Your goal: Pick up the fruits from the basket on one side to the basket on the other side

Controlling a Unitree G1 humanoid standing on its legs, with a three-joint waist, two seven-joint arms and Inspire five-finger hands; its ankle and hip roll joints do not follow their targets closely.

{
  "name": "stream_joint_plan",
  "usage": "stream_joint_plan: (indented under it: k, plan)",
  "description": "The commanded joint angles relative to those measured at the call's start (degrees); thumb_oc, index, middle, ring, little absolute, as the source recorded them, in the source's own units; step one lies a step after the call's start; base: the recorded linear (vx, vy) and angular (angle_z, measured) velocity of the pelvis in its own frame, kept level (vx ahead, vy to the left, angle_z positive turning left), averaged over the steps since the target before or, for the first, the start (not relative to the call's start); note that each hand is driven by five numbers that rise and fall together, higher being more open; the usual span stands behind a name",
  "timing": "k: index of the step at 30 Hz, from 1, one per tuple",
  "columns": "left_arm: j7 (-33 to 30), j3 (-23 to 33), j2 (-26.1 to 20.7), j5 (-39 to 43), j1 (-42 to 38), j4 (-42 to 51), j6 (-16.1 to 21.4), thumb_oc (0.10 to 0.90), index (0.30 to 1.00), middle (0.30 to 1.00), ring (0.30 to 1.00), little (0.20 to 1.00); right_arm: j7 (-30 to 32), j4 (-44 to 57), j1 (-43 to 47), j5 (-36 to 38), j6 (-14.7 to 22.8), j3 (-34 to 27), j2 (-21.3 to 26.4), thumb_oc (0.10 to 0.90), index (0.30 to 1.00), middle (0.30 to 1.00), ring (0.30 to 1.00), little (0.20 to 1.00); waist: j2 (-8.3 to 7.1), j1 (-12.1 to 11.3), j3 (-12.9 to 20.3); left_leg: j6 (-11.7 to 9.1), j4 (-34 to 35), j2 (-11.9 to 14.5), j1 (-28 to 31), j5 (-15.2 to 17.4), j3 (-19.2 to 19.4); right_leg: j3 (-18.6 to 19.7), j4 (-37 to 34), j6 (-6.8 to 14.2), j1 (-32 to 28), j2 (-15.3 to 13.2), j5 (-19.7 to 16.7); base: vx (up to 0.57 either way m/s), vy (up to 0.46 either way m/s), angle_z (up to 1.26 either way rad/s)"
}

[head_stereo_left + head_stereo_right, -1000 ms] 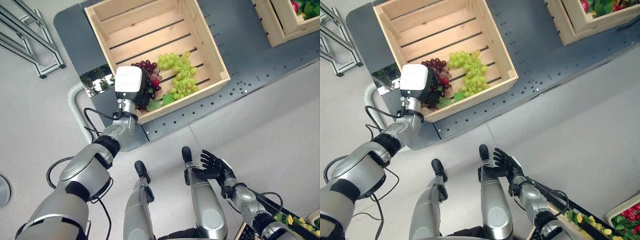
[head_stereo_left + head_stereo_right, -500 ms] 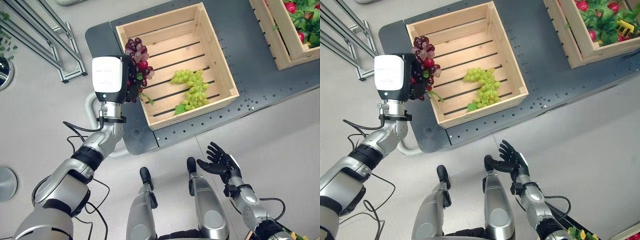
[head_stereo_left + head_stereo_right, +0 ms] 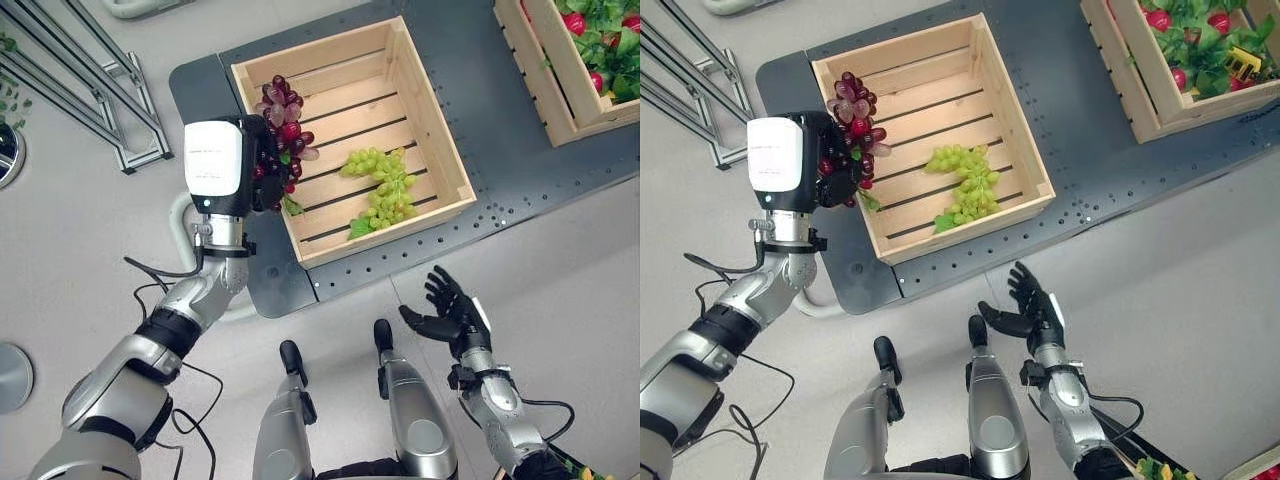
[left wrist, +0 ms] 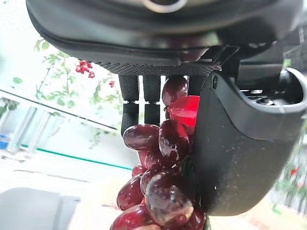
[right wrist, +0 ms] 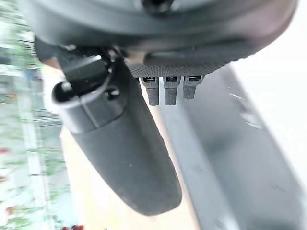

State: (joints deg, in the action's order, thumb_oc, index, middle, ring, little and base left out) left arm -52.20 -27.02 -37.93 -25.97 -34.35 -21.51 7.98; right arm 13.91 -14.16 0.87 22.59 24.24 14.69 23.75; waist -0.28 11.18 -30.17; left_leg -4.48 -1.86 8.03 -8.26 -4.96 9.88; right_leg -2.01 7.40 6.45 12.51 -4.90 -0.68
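Observation:
My left hand [image 3: 262, 165] is raised above the left rim of a wooden crate [image 3: 432, 128] and is shut on a bunch of dark red grapes [image 3: 281, 112]. In the left wrist view the red grapes [image 4: 158, 182] hang between the thumb and the fingers [image 4: 128, 103]. A bunch of green grapes [image 3: 384, 184] lies on the crate's slatted floor. A second wooden crate [image 3: 546, 78] at the upper right holds red fruits among green leaves. My right hand [image 3: 449, 315] is open, palm facing inward, low at the right, holding nothing.
Both crates stand on a dark grey platform [image 3: 520, 150] with rows of small holes. A metal frame [image 3: 80, 90] stands on the pale floor at the upper left. A round grey disc [image 3: 12, 376] lies at the left edge.
My left hand has lifted the red grapes out of the crate to above its left rim. My right hand has turned a little. The camera has shifted too.

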Motion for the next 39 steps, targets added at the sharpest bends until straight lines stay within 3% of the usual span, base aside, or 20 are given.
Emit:
stream_joint_plan:
  k: [1, 4, 12, 14, 16, 17, 22, 27, 29, 35, 39]
  plan:
    - [4.20, 5.94, -0.98, 3.46, -0.25, 8.16, 4.97, 0.400, 0.300, 0.300, 0.300, 0.300, 6.87, 9.53, -0.26, -11.72, 7.02, -5.65, 3.85, 0.800, 0.900, 0.900, 0.900, 0.900, -0.94, 0.08, 8.10, 0.82, -2.03, -1.14, -1.41, 0.63, -0.42, 1.40, -5.56, -3.57, -2.97, 1.88, -2.95, 0.07, 0.036, 0.02]
    - [11.69, 8.07, -0.45, 6.32, 4.51, 13.51, 7.23, 0.400, 0.300, 0.300, 0.300, 0.300, 5.03, 14.91, -0.20, -15.22, 5.92, -8.77, 5.71, 0.800, 0.900, 0.900, 0.900, 0.900, -0.53, -0.38, 10.51, 1.02, 1.64, -1.50, 2.07, 0.11, -0.50, 2.00, -8.15, -2.93, -5.79, 1.76, -3.41, 0.11, 0.055, -0.02]
    - [21.46, 9.88, -3.65, 6.68, 8.72, 20.86, 5.59, 0.400, 0.300, 0.300, 0.300, 0.300, -2.26, 24.50, 1.04, -13.10, 6.01, -15.09, 10.55, 0.800, 0.900, 0.900, 0.900, 0.900, 0.31, -1.28, 15.28, 1.20, 4.11, -1.90, 6.21, 0.29, -0.42, 2.26, -9.51, -2.32, -9.18, 1.55, -3.23, 0.06, 0.045, 0.00]
    - [29.53, 10.45, -3.95, 12.87, 10.24, 22.65, 6.82, 0.400, 0.300, 0.300, 0.300, 0.300, -5.38, 26.94, 1.65, -15.11, 5.89, -16.04, 12.69, 0.800, 0.900, 0.900, 0.900, 0.900, 0.90, -1.94, 17.33, 1.14, 4.92, -1.92, 7.88, 0.51, -0.35, 1.89, -10.08, -2.13, -10.70, 1.10, -3.02, 0.08, 0.067, 0.00]
    - [32.58, 11.00, -3.71, 15.65, 11.02, 23.31, 7.36, 0.400, 0.300, 0.300, 0.300, 0.300, -6.08, 27.60, 1.86, -15.78, 5.67, -16.36, 13.17, 0.800, 0.900, 0.900, 0.900, 0.900, 0.97, -2.24, 18.01, 1.08, 5.35, -1.96, 8.39, 0.48, -0.40, 1.67, -10.50, -2.01, -11.27, 0.89, -3.07, 0.06, 0.026, -0.01]
    - [38.30, 11.85, -3.24, 20.65, 12.17, 25.13, 7.52, 0.400, 0.300, 0.300, 0.300, 0.300, -7.76, 28.86, 2.90, -15.38, 4.21, -16.49, 14.10, 0.800, 0.900, 0.900, 0.900, 0.900, 1.04, -3.05, 19.28, 1.07, 6.29, -2.09, 9.26, 0.34, -0.91, 1.17, -11.48, -1.83, -12.29, 0.58, -3.34, 0.05, 0.013, 0.01]
    - [47.12, 11.76, -0.79, 31.90, 13.04, 27.82, 6.93, 0.400, 0.300, 0.300, 0.300, 0.300, -11.27, 29.12, 6.86, -17.15, 1.78, -13.78, 15.75, 0.800, 0.900, 0.900, 0.900, 0.900, 1.06, -4.54, 22.03, 1.03, 6.86, -1.96, 10.51, 0.75, -1.73, -0.19, -12.40, -1.41, -13.43, 0.11, -3.69, 0.04, -0.005, 0.04]
    - [54.35, 11.88, 2.69, 42.53, 14.46, 30.50, 4.05, 0.400, 0.300, 0.300, 0.300, 0.300, -14.34, 29.04, 10.00, -17.31, 0.52, -10.43, 16.05, 0.800, 0.900, 0.900, 0.900, 0.900, 0.88, -5.59, 23.85, 0.94, 6.86, -1.47, 11.18, 1.32, -1.81, -0.62, -12.40, -1.07, -13.53, -0.23, -3.63, 0.02, -0.006, 0.00]
    - [55.79, 11.44, 3.21, 41.59, 14.79, 31.09, 3.42, 0.400, 0.300, 0.300, 0.300, 0.300, -15.33, 29.09, 11.09, -17.04, -0.11, -9.31, 16.34, 0.800, 0.900, 0.900, 0.900, 0.900, 0.88, -5.88, 24.35, 0.94, 6.86, -1.34, 11.27, 1.49, -1.77, -0.71, -12.40, -0.94, -13.48, -0.28, -3.59, 0.00, 0.000, 0.00]
    - [58.41, 11.02, -2.75, 36.86, 14.15, 33.31, 4.36, 0.400, 0.300, 0.300, 0.300, 0.300, -23.83, 29.45, 14.46, -13.22, -3.93, -6.06, 21.76, 0.800, 0.900, 0.900, 0.900, 0.900, 0.48, -6.62, 25.88, 1.10, 6.86, -1.23, 11.85, 2.08, -1.70, -0.76, -12.40, -0.52, -13.78, -0.54, -3.35, 0.01, 0.000, 0.00]
    - [60.15, 12.32, -6.52, 39.14, 14.62, 34.90, 5.35, 0.400, 0.300, 0.300, 0.300, 0.300, -28.42, 30.13, 14.69, -11.48, -6.61, -5.03, 25.72, 0.800, 0.900, 0.900, 0.900, 0.900, 0.08, -7.10, 26.98, 1.12, 6.86, -1.16, 12.00, 2.20, -1.78, -1.14, -12.40, -0.23, -13.97, -0.85, -3.34, 0.01, -0.002, 0.00]
